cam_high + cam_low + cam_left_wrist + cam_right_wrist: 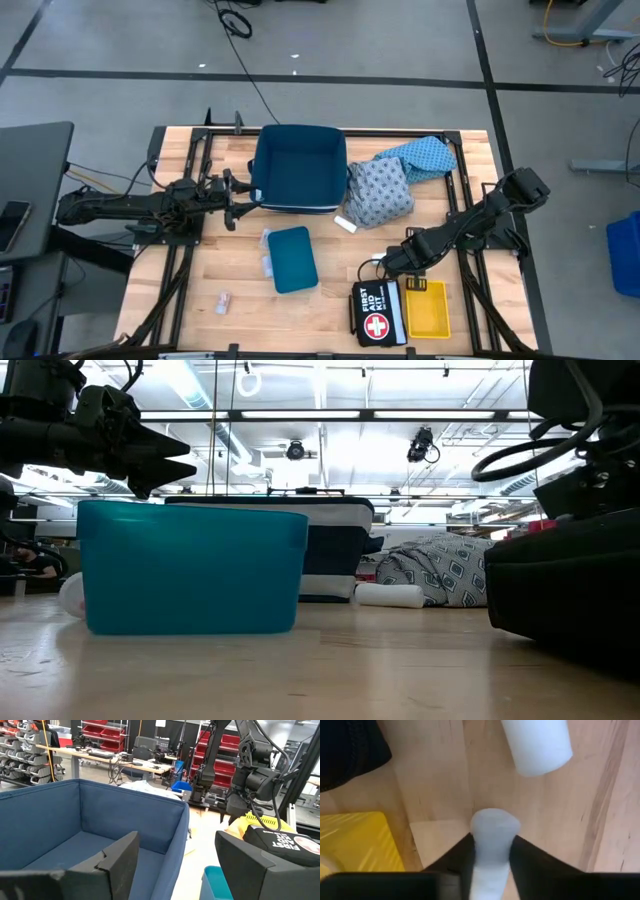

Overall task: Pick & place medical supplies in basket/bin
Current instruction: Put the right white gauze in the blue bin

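Right pincer (491, 851): low over the table (320, 310), beside the yellow tray (427, 310), its fingers pinching a white roll (491, 842).
Second roll (536, 744): lies free on the wood just ahead.
Left pincer (175, 865): spread, empty, at the rim of the blue basket (296, 167).
Cloths (385, 185): in a heap beside the basket.
Third roll (345, 224): near the cloths.
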Available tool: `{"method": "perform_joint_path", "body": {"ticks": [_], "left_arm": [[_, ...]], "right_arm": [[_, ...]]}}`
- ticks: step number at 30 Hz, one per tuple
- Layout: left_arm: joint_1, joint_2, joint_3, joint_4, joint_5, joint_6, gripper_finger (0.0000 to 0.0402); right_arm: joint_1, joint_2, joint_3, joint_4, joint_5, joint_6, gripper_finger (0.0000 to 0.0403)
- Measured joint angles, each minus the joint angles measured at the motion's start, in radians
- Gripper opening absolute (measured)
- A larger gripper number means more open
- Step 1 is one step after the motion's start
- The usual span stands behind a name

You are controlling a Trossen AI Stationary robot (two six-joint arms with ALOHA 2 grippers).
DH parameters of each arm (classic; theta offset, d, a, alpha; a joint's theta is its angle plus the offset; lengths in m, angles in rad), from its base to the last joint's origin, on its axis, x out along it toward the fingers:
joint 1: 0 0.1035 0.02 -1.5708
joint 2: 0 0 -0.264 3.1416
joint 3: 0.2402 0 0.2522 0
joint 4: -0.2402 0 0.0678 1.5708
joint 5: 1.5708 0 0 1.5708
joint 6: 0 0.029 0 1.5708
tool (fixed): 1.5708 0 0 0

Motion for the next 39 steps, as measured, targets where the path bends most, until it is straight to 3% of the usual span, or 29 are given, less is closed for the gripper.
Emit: {"method": "perform_joint_path", "body": {"ticks": [5,22,32,39], "left_arm": [[0.000,0.000,0.000,0.000,0.000,0.000,0.0252],[0.000,0.000,0.000,0.001,0.000,0.000,0.0252],[0.000,-0.001,0.000,0.001,0.000,0.000,0.0252],[0.000,0.000,0.000,0.001,-0.001,0.015,0.0252]], "right_arm": [[0.000,-0.002,0.001,-0.007,-0.032,0.000,0.0016],[0.000,-0.009,0.036,-0.121,-0.087,0.013,0.0015],[-0.023,-0.009,0.202,-0.201,0.059,-0.064,0.0015],[-0.055,-0.009,0.265,-0.037,0.227,-0.202,0.0018]]}}
